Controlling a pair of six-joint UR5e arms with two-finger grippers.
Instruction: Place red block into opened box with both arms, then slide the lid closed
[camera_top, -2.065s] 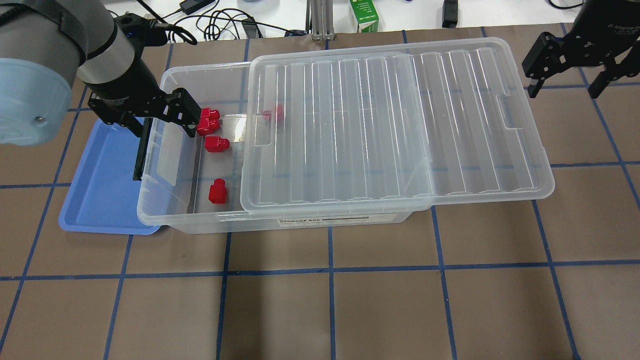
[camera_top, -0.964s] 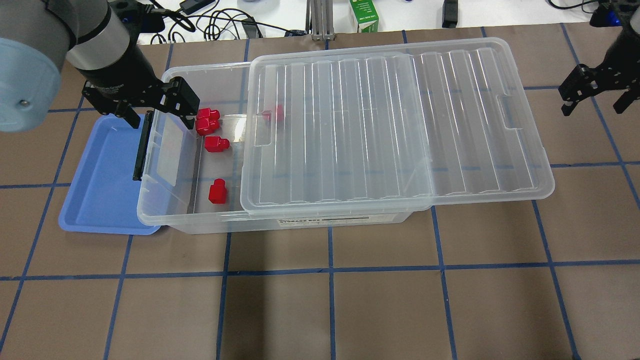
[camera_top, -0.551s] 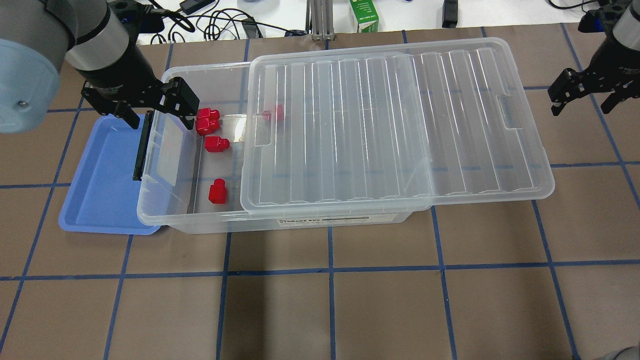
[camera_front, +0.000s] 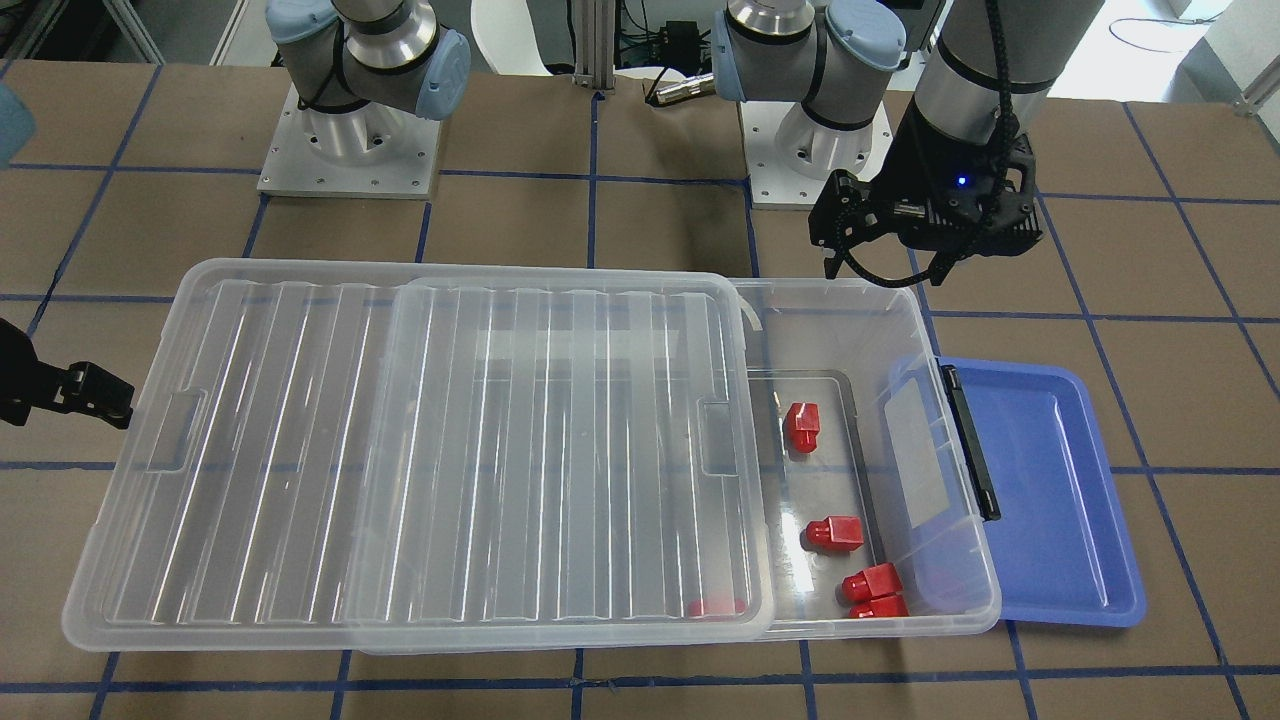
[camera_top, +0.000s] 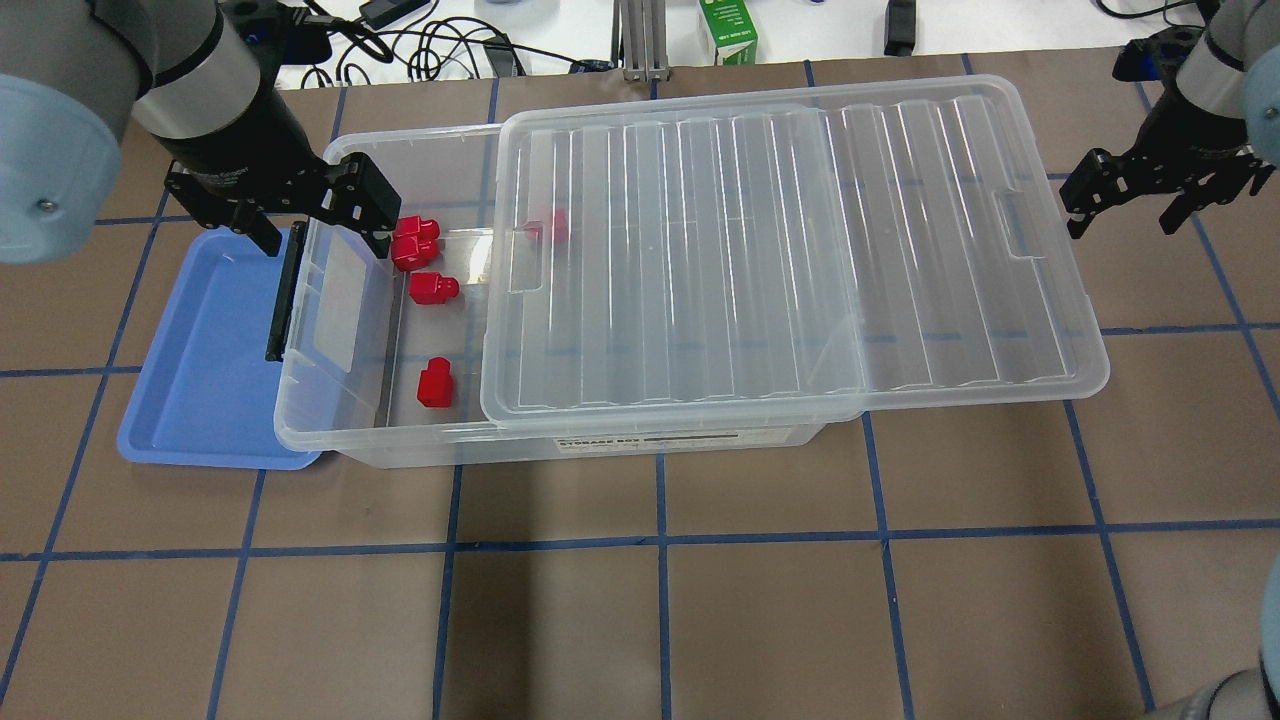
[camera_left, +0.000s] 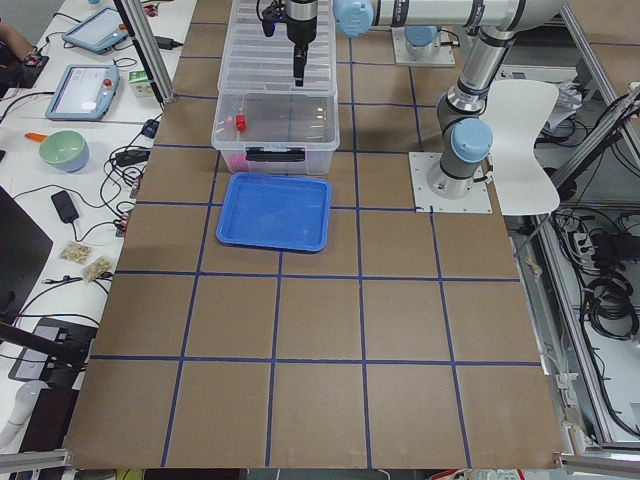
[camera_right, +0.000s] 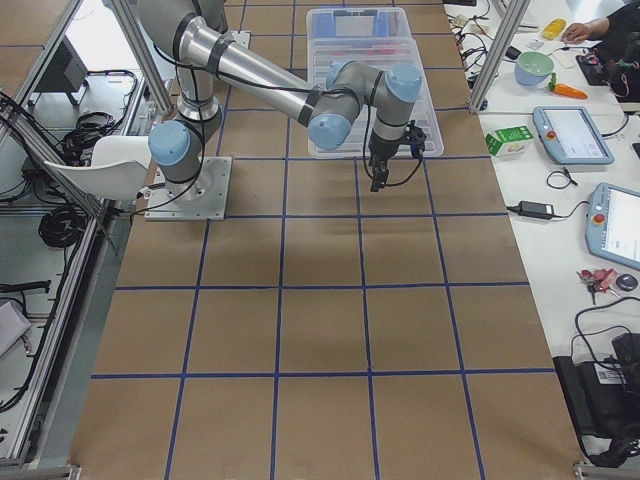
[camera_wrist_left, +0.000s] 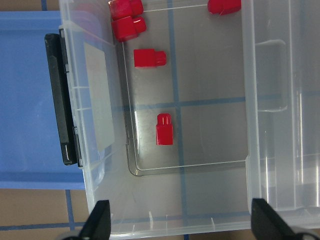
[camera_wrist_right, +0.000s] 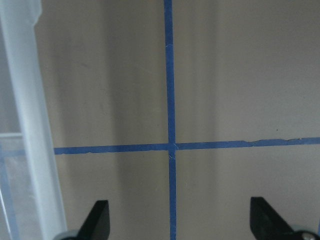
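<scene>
The clear box (camera_top: 300, 432) sits with its ribbed lid (camera_top: 750, 250) slid toward the right, leaving the left end uncovered. In that uncovered end lie several red blocks (camera_top: 435, 382) (camera_wrist_left: 164, 128) (camera_front: 802, 425), and another shows through the lid (camera_top: 550, 228). My left gripper (camera_top: 315, 225) (camera_wrist_left: 182, 225) (camera_front: 885, 262) hovers open and empty over the box's open left end, near the black bar (camera_top: 283, 300). Just beyond the lid's right end, my right gripper (camera_top: 1122, 215) (camera_wrist_right: 180, 227) is open and empty over bare table, the lid's rim (camera_wrist_right: 30, 125) at its view's left.
A blue tray (camera_top: 200, 380) is tucked under the box's left end, with nothing in it. A green carton (camera_top: 728, 35) and cables lie past the table's far edge. Blue tape lines grid the brown table (camera_top: 660, 620).
The right gripper has come down. The left gripper pulled back slightly from the blocks, then held still. The blocks and lid have not moved.
</scene>
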